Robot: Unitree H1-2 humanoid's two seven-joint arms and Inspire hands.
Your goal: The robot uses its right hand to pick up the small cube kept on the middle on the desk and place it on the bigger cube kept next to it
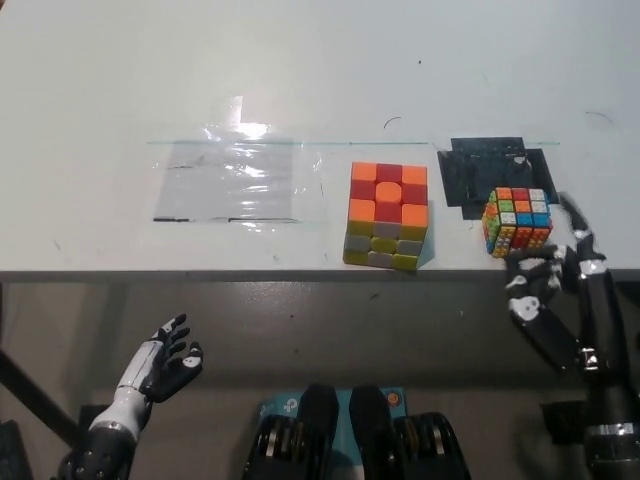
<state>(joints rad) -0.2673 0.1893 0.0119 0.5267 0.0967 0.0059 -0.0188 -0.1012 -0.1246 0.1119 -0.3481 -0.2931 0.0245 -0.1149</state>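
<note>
The small multicoloured cube (517, 221) sits on the white desk (300, 70), at the front edge of a black patch (480, 170). The bigger cube (387, 215), orange and red on top with yellow and grey sides, stands to its left near the desk's front edge. My black right hand (555, 285) is raised at the desk's front edge, just below and right of the small cube, fingers apart and holding nothing. My white left hand (165, 362) rests open below the desk at lower left.
A clear plastic sheet (230, 180) lies taped on the desk left of the bigger cube. The desk's front edge (250, 270) runs across the picture above my left hand.
</note>
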